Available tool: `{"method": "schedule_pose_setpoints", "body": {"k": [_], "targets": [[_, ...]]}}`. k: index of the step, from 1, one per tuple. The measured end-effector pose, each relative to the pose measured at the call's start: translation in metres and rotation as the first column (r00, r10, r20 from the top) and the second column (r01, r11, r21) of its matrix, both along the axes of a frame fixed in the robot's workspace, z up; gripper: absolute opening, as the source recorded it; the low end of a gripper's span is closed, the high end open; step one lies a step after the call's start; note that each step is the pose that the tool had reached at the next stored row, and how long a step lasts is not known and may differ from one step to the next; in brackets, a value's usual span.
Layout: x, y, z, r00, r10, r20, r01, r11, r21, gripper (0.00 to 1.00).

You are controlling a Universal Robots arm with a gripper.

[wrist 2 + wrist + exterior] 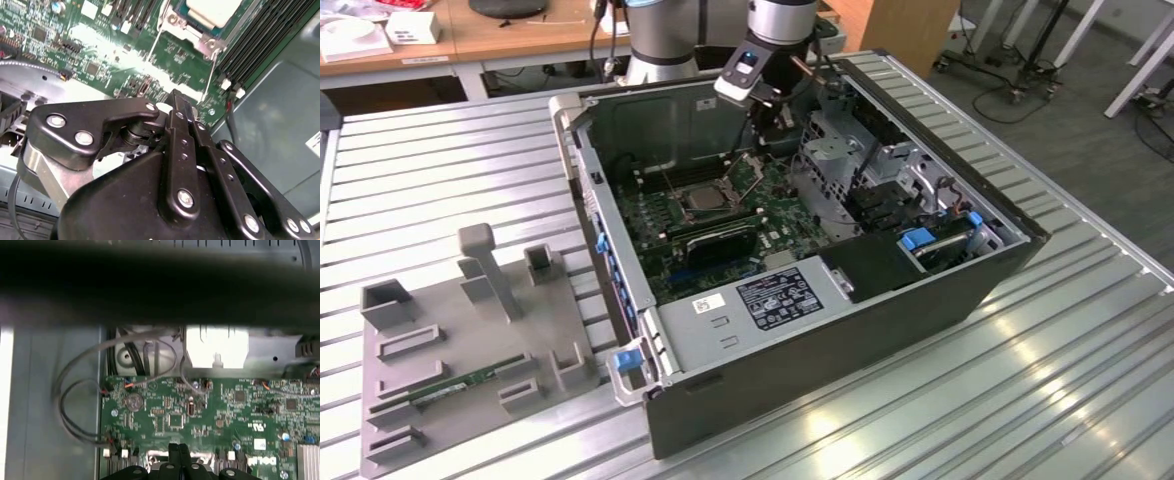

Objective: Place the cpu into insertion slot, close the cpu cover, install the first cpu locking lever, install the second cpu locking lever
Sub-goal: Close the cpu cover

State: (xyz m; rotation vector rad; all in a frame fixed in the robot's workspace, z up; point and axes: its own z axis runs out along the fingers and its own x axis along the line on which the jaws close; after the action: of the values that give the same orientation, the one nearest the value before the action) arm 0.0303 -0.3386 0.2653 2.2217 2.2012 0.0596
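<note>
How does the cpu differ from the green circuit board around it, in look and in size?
Colour: the cpu has a plain pale metal face, while the green circuit board is green and crowded with small parts. Size: the cpu is far smaller than the green circuit board. Shared: both lie flat inside the open computer case.

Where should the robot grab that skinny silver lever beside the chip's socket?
Probably near its free end, away from the insertion slot. The locking lever is a thin bare rod there, over open green board, so it can be pinched across its width from above.
</note>
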Motion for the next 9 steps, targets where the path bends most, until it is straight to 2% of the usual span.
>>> {"method": "schedule_pose_setpoints", "body": {"k": [4, 9], "targets": [[0.0073, 0.0000, 0.0000, 1.0000, 0.000, 0.0000, 0.000, 1.0000, 0.0000, 0.11], [0.0100, 0.0000, -0.0016, 1.0000, 0.000, 0.0000, 0.000, 1.0000, 0.0000, 0.11]]}}
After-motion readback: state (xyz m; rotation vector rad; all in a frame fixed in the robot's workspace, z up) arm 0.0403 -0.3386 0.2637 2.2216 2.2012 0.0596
